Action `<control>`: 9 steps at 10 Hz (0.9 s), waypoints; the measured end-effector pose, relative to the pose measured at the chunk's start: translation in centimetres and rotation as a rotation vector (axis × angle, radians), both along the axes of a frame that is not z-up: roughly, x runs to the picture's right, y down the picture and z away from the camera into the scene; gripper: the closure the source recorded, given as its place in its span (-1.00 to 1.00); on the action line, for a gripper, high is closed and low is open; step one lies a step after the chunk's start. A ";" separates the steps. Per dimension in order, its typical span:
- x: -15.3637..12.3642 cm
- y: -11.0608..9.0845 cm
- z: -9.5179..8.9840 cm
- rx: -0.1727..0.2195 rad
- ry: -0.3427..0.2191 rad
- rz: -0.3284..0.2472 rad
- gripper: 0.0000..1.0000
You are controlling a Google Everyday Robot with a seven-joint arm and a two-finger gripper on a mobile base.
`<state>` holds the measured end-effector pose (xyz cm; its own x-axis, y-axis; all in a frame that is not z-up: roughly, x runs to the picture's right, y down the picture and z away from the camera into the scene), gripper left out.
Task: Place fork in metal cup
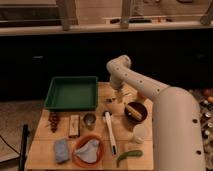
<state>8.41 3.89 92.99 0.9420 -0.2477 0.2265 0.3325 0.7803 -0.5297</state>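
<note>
My gripper (118,96) hangs from the white arm, pointing down over the far middle of the wooden table (45,145), open with nothing seen in it. Just below and left of it lies what looks like the small fork (112,99), pale and slim on the wood. The metal cup (90,120) stands upright nearer the front, left of the gripper and just below the green tray. Cup and gripper are well apart.
A green tray (72,92) sits at the back left. A long white utensil (110,132) lies right of the cup. A dark bowl (135,111), a white plastic cup (140,133), an orange plate (89,150), a blue sponge (61,150) and a green vegetable (129,156) crowd the front.
</note>
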 end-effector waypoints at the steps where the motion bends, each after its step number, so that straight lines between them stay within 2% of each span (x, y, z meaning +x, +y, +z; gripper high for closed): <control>1: 0.6 0.4 0.5 0.001 -0.011 0.013 -0.60; 5: 2.3 1.8 2.0 -0.002 -0.027 0.043 -0.60; 9: 2.3 3.2 3.8 -0.026 -0.046 0.050 -0.60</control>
<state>10.66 7.09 96.75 0.9416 -0.1938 0.2752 0.3176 0.7827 -0.5353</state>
